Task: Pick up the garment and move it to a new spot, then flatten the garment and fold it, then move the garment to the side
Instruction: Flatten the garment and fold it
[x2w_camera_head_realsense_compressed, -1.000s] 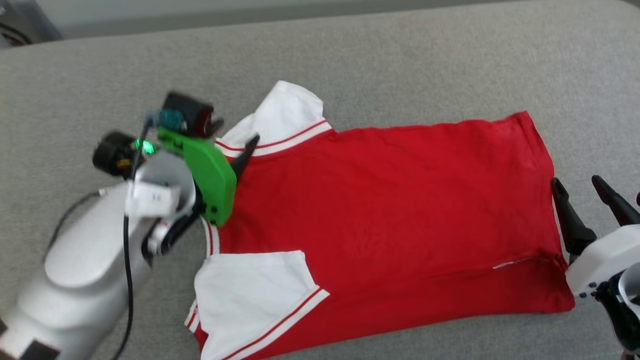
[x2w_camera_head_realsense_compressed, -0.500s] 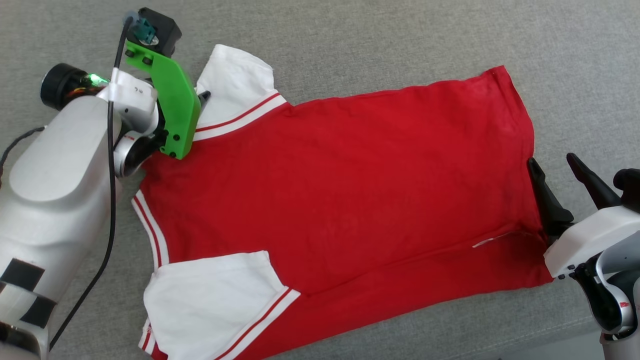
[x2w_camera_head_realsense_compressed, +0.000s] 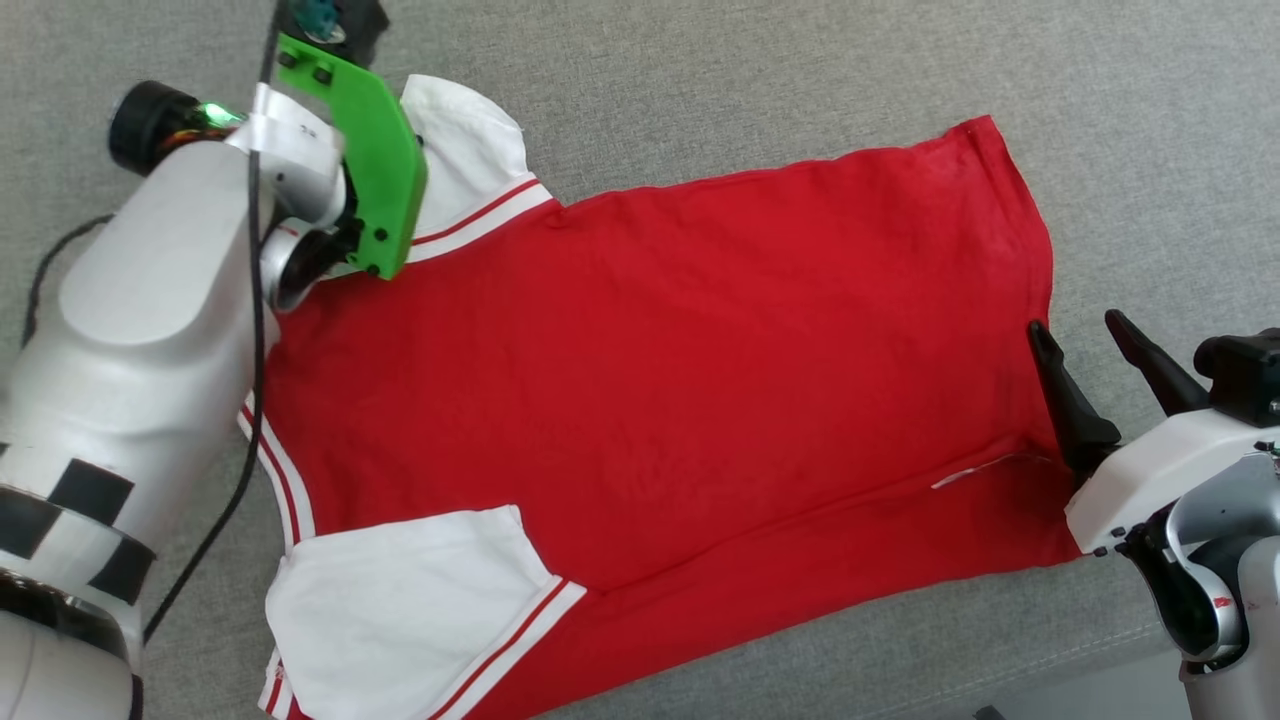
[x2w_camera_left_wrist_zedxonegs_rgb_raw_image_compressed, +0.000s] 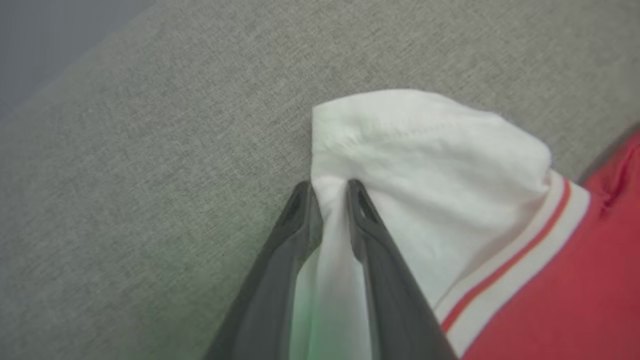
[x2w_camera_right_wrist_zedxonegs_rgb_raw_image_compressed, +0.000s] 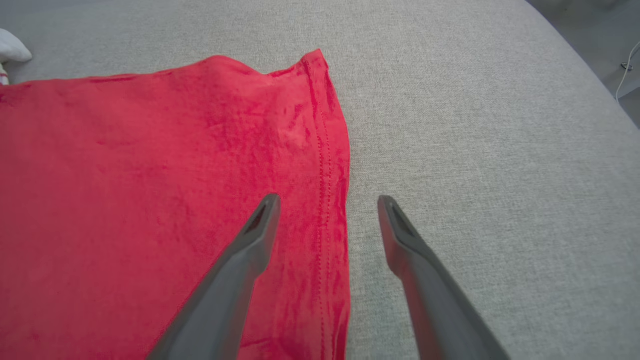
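Along the near edge of the grey upholstered surface (x2w_camera_head_realsense_compressed: 700, 90), the garment (x2w_camera_head_realsense_compressed: 650, 380) lies spread out, its near white sleeve (x2w_camera_head_realsense_compressed: 400, 600) cut off by the head view's lower border. Toward the right edge, our right gripper (x2w_camera_right_wrist_zedxonegs_rgb_raw_image_compressed: 328, 198) stands released, jaws astride the red hem. Farther off, toward the far edge on the left, our left gripper (x2w_camera_left_wrist_zedxonegs_rgb_raw_image_compressed: 327, 184) is clenched on the far white sleeve (x2w_camera_left_wrist_zedxonegs_rgb_raw_image_compressed: 425, 145). We judge flattening is in hand; next, that sleeve wants drawing outward while the hem is grasped. A green bracket (x2w_camera_head_realsense_compressed: 375, 160) hides the left fingers in the head view.
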